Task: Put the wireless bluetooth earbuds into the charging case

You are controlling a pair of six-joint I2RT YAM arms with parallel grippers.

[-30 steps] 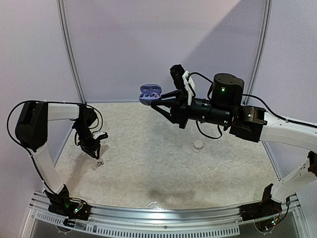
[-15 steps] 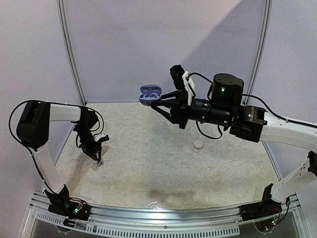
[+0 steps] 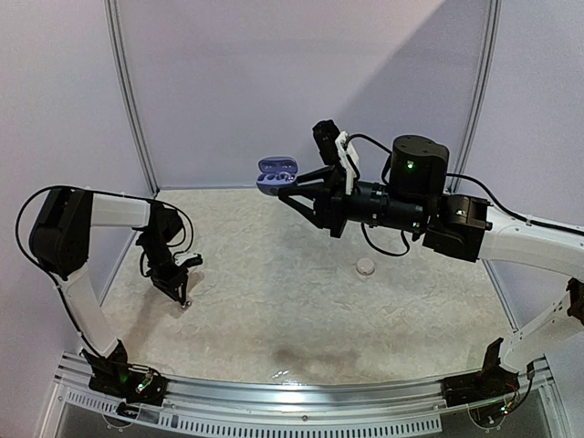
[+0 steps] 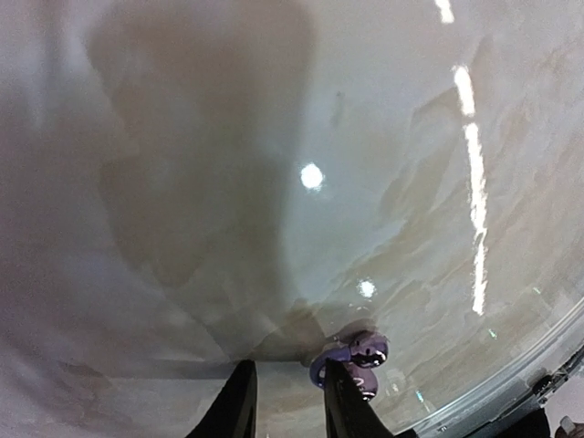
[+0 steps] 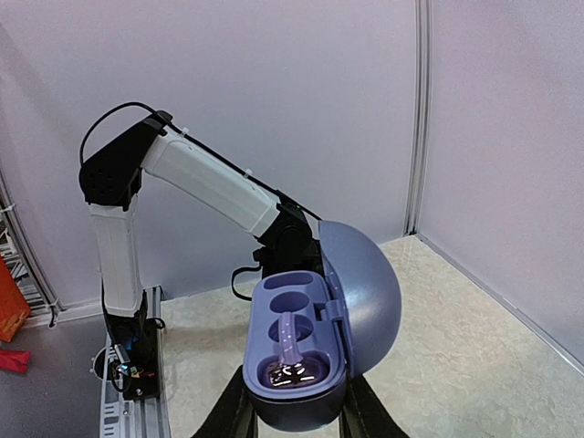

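My right gripper (image 3: 294, 189) is shut on an open purple-blue charging case (image 3: 276, 172) and holds it high above the table. In the right wrist view the case (image 5: 297, 342) has its lid swung open to the right. One shiny dark purple earbud (image 5: 294, 370) sits in the near well, and the far well is empty. My left gripper (image 3: 181, 290) is low at the table's left side. In the left wrist view its jaws (image 4: 287, 374) are slightly apart with nothing between them. A purple earbud (image 4: 354, 358) lies on the table just outside the right finger (image 4: 339, 401).
A small whitish round object (image 3: 366, 266) lies on the marbled table (image 3: 274, 301) right of centre. Pale walls enclose the back and sides. A metal rail (image 3: 301, 392) runs along the near edge.
My left gripper has moved nearer and lower, down beside the earbud on the table. The right arm and the case have not moved.
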